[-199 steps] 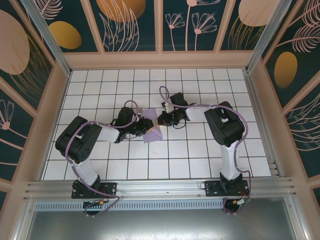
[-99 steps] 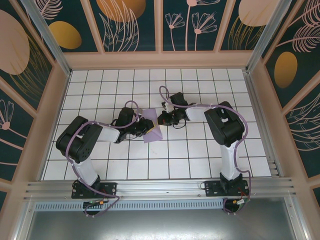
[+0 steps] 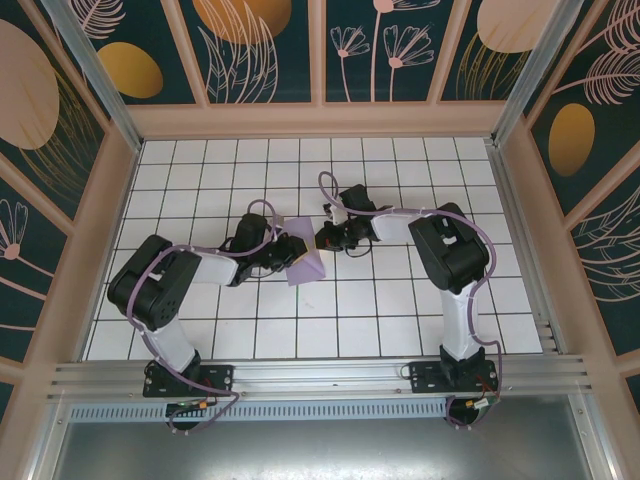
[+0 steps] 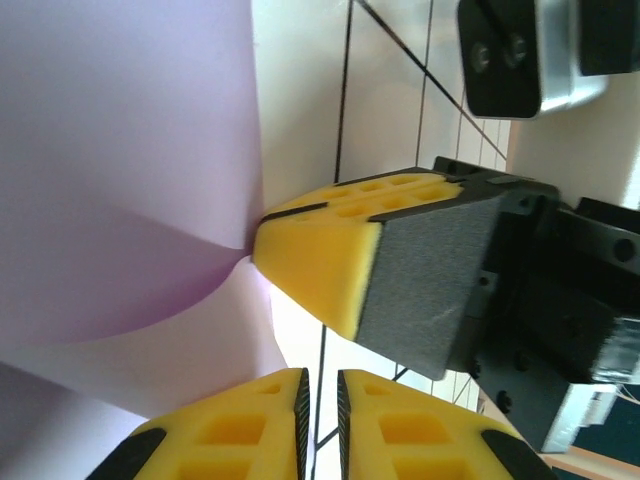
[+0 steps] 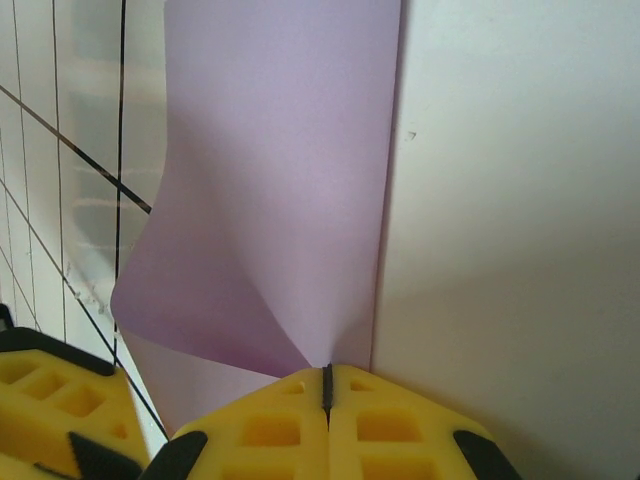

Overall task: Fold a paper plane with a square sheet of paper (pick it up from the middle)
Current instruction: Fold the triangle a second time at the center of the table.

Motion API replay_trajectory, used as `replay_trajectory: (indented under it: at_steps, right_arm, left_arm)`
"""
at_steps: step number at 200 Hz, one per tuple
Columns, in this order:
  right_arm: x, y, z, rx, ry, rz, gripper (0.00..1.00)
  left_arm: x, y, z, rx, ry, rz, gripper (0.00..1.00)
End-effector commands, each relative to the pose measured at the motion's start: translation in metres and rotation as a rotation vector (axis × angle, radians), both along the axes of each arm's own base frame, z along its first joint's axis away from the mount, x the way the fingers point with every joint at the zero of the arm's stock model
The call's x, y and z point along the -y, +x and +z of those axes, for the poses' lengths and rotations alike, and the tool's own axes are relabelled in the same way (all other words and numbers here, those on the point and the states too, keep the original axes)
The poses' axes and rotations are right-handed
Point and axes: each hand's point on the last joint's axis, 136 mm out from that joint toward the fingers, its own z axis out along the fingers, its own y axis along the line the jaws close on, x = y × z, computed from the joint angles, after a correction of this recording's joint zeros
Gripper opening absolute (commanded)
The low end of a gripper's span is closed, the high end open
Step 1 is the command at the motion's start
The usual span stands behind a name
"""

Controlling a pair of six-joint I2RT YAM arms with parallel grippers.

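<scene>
Your two arms reached in from the near edge of the tiled table point(image 3: 400, 320), elbows bent outward, wrists low and meeting mid-table. The left gripper point(image 4: 320, 420) was drawn to a thin slit; whether it nipped paper could not be told. The right gripper point(image 5: 327, 385) pinched the square sheet of paper point(image 5: 280, 180), which stood buckled between them.

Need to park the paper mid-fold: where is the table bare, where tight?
Bare: the tile rows along the back wall; the near rows between the left arm and right arm; the tiles from the right arm to the right wall. Crowded: the centre, where left fingers and right fingers meet at the paper.
</scene>
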Motion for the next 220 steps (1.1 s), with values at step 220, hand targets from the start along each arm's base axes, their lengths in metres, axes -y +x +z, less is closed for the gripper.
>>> replay_trajectory:
  at_steps: [220]
  right_arm:
    - [-0.006, -0.004, 0.018, 0.115, 0.006, 0.086, 0.00]
  left_arm:
    - [0.001, 0.003, 0.013, 0.082, 0.075, 0.065, 0.17]
